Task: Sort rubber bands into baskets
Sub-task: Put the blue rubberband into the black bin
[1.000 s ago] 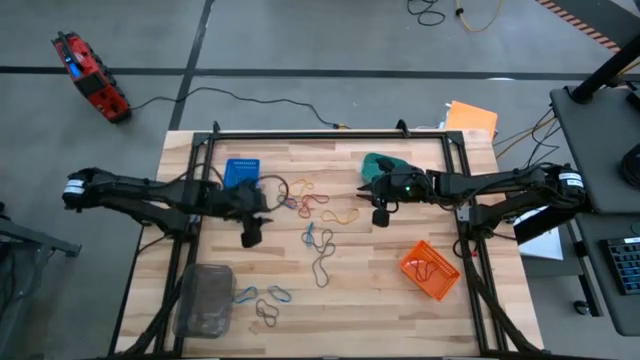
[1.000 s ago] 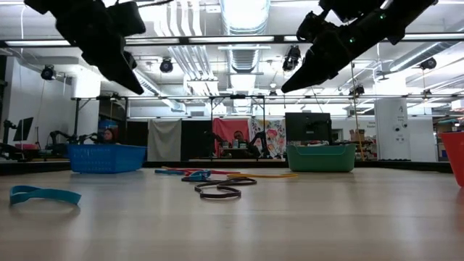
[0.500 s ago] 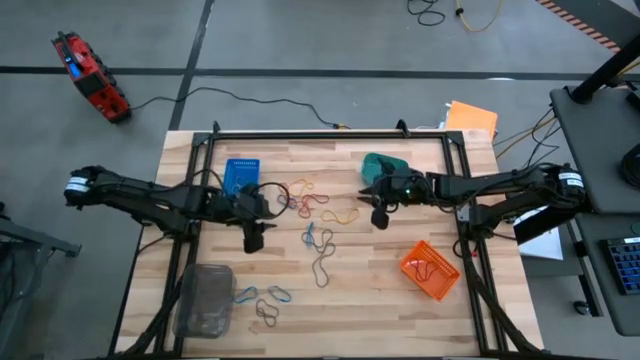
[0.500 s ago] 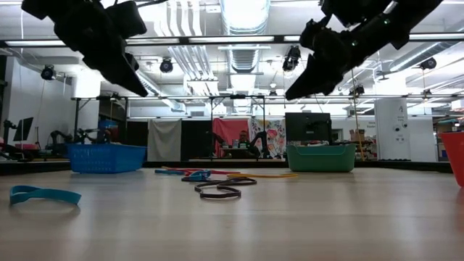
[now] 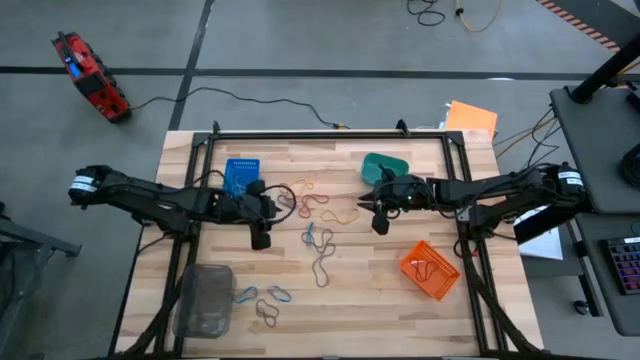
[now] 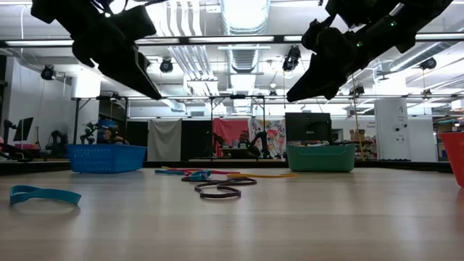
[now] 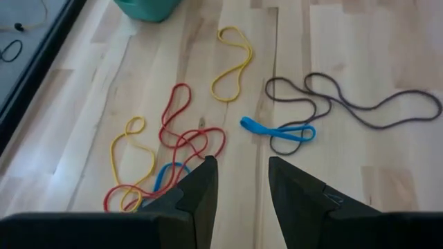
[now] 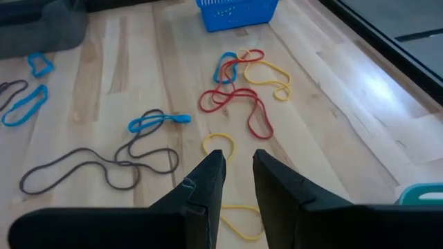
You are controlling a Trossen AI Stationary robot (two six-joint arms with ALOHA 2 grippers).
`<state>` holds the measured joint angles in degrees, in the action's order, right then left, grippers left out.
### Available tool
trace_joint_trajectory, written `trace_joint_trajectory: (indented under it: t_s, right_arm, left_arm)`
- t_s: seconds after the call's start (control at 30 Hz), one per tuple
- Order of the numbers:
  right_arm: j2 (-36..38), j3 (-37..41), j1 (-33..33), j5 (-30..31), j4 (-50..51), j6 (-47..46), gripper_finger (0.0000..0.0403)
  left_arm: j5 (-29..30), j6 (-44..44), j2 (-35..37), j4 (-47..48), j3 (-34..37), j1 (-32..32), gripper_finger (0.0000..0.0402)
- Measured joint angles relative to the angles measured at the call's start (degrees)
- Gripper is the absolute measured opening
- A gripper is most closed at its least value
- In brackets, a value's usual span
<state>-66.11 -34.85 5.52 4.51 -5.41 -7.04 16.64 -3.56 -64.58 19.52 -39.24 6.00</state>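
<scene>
A wooden slatted table [image 5: 400, 310] seen from above, with thin stretchy rubber bands [image 5: 312, 200] scattered across its middle: red, yellow and blue loops tangled together toward the far side, a blue loop and a long dark loop just nearer, and more blue and dark ones at the near left.

Four baskets sit around them: a blue perforated plastic basket [image 5: 240, 172] at far left, a teal rounded tub [image 5: 384, 164] at far right, an orange mesh basket [image 5: 431, 270] at near right holding a band, and a clear-grey translucent bin [image 5: 204, 300] at near left.

The left gripper [image 5: 262, 240] hangs above the table beside the tangle, its fingers parted with nothing between them. The right gripper [image 5: 379, 227] hovers over the yellow band [image 8: 220, 145], fingers also slightly apart and empty.

Risks, as a judgement: the red, yellow and blue loops overlap, so a pinch there could lift several colours at once. Both arms face the same cluster and might crowd each other.
</scene>
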Motion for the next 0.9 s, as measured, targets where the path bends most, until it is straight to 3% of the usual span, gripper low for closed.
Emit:
trace_joint_trajectory:
  t_s: [0.7,0.9]
  right_arm:
    - [-0.2,0.0,0.1,0.1,0.6,3.1,0.0072]
    - [-0.5,-0.3,0.5,0.2,-10.9,5.0,0.0072]
  left_arm:
    - [1.0,2.8,-7.8,-2.2,0.0,-0.2,0.0114]
    - [1.0,4.6,-9.5,-4.2,0.0,-0.2,0.0113]
